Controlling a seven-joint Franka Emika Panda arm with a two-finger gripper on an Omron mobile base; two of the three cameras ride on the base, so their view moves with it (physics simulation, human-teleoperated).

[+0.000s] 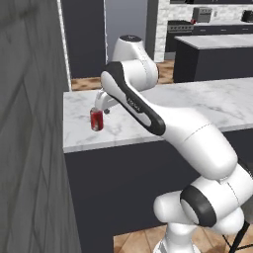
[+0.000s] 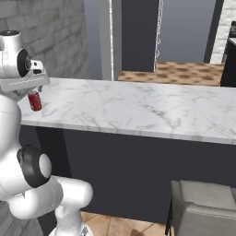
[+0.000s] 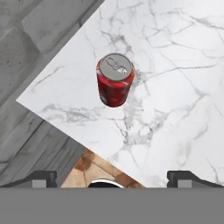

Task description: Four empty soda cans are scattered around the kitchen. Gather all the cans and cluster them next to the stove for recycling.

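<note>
On a white marble table near its grey-wall end, a red soda can is standing upright while the gripper is hovering above it, jaws wide and empty, likely needing to descend around it.

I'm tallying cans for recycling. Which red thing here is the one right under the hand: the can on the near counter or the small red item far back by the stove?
The red can, standing upright on the near marble counter beside the grey wall.

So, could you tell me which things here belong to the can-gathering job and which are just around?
Job:
- red soda can, upright on the marble counter
- gripper, open above it

Just around:
- stove, far back
- grey armchair
- kitchen island
</note>
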